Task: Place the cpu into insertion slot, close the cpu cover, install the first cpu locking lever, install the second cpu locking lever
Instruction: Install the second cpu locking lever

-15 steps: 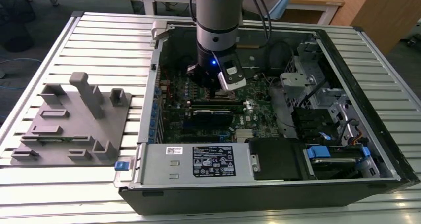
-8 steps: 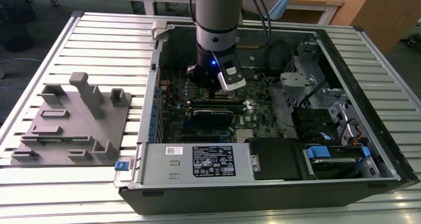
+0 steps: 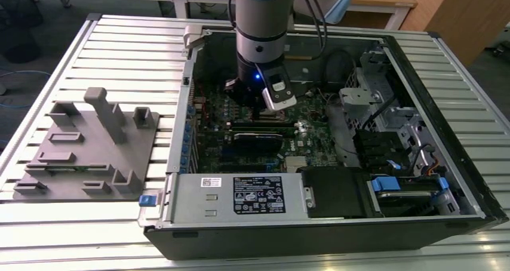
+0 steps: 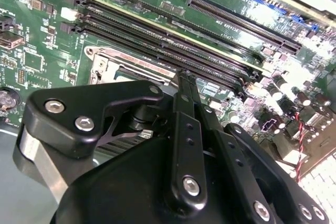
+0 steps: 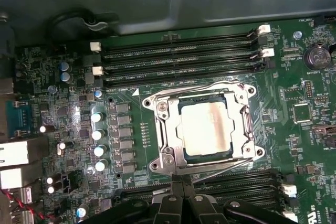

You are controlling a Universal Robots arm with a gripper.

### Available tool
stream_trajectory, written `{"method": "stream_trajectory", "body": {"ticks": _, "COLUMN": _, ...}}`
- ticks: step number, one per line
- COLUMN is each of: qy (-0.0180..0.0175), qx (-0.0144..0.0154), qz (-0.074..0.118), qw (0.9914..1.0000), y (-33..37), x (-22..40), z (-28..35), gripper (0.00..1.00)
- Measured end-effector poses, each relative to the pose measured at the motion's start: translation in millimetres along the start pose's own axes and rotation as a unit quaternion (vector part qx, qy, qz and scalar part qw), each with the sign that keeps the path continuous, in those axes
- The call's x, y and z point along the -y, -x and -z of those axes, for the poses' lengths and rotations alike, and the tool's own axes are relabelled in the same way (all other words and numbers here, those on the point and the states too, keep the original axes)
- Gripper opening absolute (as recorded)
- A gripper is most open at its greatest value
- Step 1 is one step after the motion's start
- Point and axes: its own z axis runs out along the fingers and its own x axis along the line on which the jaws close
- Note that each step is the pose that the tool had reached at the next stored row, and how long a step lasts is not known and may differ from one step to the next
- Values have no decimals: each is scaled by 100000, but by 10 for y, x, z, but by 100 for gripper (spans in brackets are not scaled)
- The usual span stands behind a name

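Your cpu [image 5: 206, 130] is a flat square chip with a pale silvery top, sitting in the insertion slot [image 5: 181, 109] on the green motherboard [image 5: 294, 93]. The cpu cover [image 5: 170, 129], a thin silver metal frame with a big square cut-out, lies flat down around the chip, so you see the chip through the opening. Thin wire levers [image 5: 210, 167] run along the socket edges, lying low. Black memory slots [image 5: 178, 56] run on both sides of the socket.

The gripper [image 5: 182, 182] hangs just beside the socket's edge; its fingers [image 4: 184, 85] are pressed together and pinch nothing.

In the exterior view the motherboard lies inside the open computer case [image 3: 319, 223] on the slatted table [image 3: 80, 235], with a grey fixture [image 3: 88, 145] to the exterior view's left.
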Motion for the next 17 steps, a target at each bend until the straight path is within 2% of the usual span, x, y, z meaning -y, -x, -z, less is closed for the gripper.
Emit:
{"method": "stream_trajectory", "body": {"ticks": 3, "qy": -6, "qx": -3, "qz": -3, "qw": 100000, "y": -4, "x": 3, "z": -32, "gripper": 11}}
{"method": "stream_trajectory", "body": {"ticks": 9, "qy": -11, "qx": -2, "qz": -9, "qw": 100000, "y": -56, "x": 11, "z": -38, "gripper": 11}}
{"method": "stream_trajectory", "body": {"ticks": 17, "qy": 23, "qx": -13, "qz": -5, "qw": 100000, "y": -89, "x": 19, "z": -88, "gripper": 11}}
